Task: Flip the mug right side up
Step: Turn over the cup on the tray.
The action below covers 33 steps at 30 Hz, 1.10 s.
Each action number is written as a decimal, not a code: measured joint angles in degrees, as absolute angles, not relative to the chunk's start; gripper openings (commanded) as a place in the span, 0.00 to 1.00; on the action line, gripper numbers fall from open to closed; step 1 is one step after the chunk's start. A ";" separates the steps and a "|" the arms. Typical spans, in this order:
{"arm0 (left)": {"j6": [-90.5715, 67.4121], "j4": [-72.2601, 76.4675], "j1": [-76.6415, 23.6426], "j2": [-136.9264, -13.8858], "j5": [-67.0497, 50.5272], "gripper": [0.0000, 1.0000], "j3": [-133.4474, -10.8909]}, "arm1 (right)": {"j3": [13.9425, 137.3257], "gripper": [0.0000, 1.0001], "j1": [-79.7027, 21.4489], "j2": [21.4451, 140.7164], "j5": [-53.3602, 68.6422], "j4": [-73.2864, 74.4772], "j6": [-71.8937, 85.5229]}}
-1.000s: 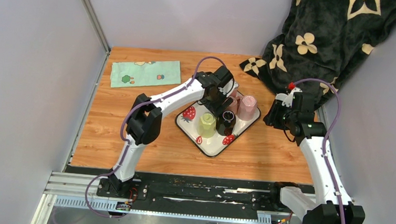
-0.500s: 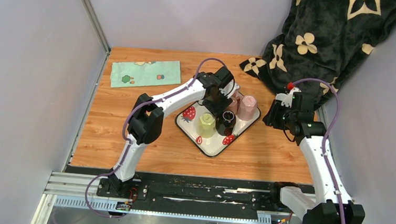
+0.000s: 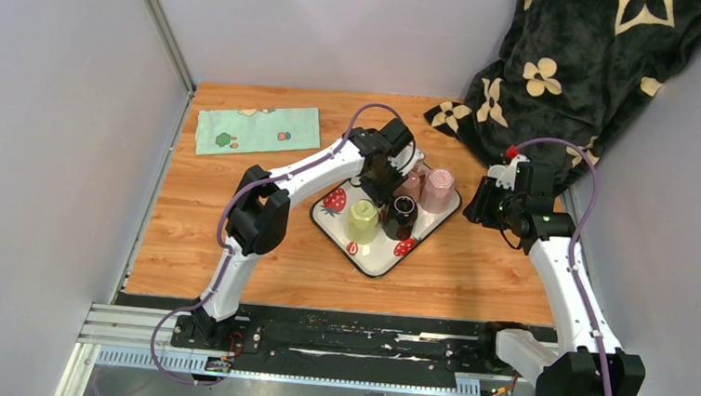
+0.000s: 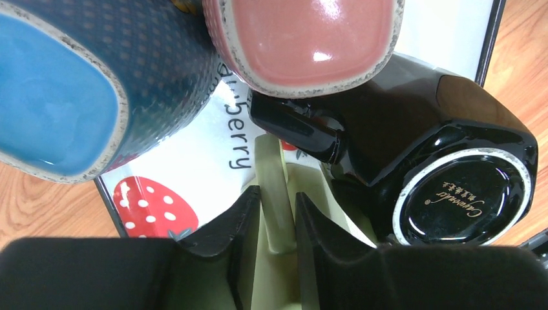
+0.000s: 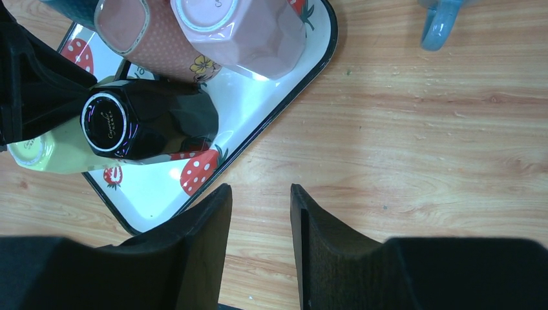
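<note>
Several mugs stand upside down on the strawberry tray point(image 3: 375, 263). My left gripper point(image 4: 278, 200) reaches down onto the tray and is shut on the handle point(image 4: 274, 184) of the yellow-green mug point(image 3: 364, 219), one finger on each side of it. Right beside it is a black mug point(image 4: 452, 161), with a dotted pink mug point(image 4: 304, 39) and a blue mug point(image 4: 71, 84) behind. My right gripper point(image 5: 260, 190) hangs open over bare wood, right of the tray point(image 5: 155, 194), with nothing between its fingers.
A pale pink mug point(image 3: 438, 189) stands at the tray's far right corner. A light blue handle point(image 5: 439, 22) lies on the wood beyond the right gripper. A green cloth point(image 3: 258, 128) lies at the back left. A black flowered blanket point(image 3: 570, 74) drapes the back right corner.
The left gripper's fingers have closed in onto the yellow-green mug's handle. The right arm has barely moved.
</note>
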<state>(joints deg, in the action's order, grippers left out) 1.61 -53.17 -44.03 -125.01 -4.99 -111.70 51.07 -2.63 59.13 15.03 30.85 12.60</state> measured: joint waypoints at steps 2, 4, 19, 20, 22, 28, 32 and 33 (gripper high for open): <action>1.63 -53.32 -44.05 -125.01 -5.02 0.21 -111.70 | 51.07 0.43 -2.63 59.13 15.07 30.81 12.60; 1.93 -53.65 -44.10 -125.01 -5.06 0.14 -111.70 | 51.07 0.43 -2.63 59.16 15.11 30.83 12.60; 10.61 -55.44 -44.12 -123.11 -5.58 0.07 -109.86 | 51.07 0.43 -2.63 59.09 15.44 30.76 12.60; 11.29 -55.66 -44.12 -122.69 -5.58 0.11 -109.38 | 51.07 0.43 -2.63 59.05 15.44 30.74 12.60; 12.71 -56.12 -44.12 -121.95 -5.61 0.17 -108.42 | 51.07 0.43 -2.63 58.98 15.44 30.68 12.60; 15.38 -56.36 -44.12 -121.14 -5.61 0.33 -107.55 | 50.87 0.43 -2.63 58.61 15.44 30.46 12.60; 15.97 -56.82 -44.12 -121.12 -5.56 0.42 -107.55 | 50.83 0.43 -2.63 58.59 15.46 30.44 12.60; 16.03 -56.88 -44.12 -121.12 -5.54 0.44 -107.55 | 50.83 0.43 -2.63 58.59 15.44 30.44 12.60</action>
<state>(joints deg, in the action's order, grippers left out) 16.03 -56.88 -44.12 -121.12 -5.54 -107.55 50.83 -2.63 58.59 15.44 30.44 12.60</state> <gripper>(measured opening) 0.388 0.429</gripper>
